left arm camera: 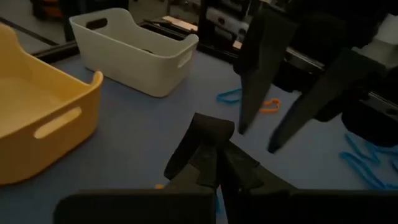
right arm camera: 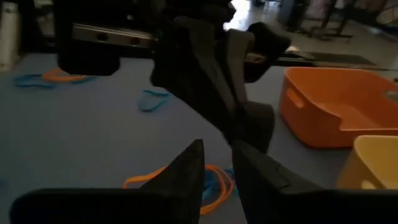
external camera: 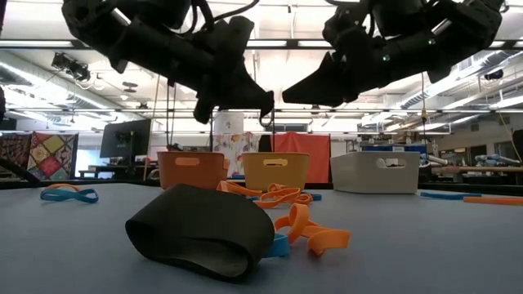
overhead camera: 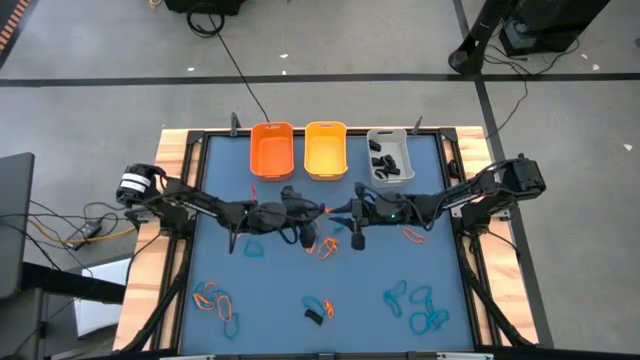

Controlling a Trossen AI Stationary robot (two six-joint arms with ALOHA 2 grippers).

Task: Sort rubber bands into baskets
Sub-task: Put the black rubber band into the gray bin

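Three baskets stand in a row at the far edge of the blue table (overhead camera: 215,215): an orange basket (overhead camera: 271,150), a yellow basket (overhead camera: 325,149) and a white basket (overhead camera: 389,157), which from above shows black bands (overhead camera: 386,164) inside, something the level view cannot see past the basket wall. Both arms meet over the table's middle. The left gripper (overhead camera: 318,208) has its fingers pressed together; whether it pinches anything I cannot tell. The right gripper (right arm camera: 216,163) faces it with fingers slightly apart, holding nothing visible. Orange and blue bands (overhead camera: 325,247) lie just near of them. At table height a black band (external camera: 203,230) fills the near ground, a small speck from above.
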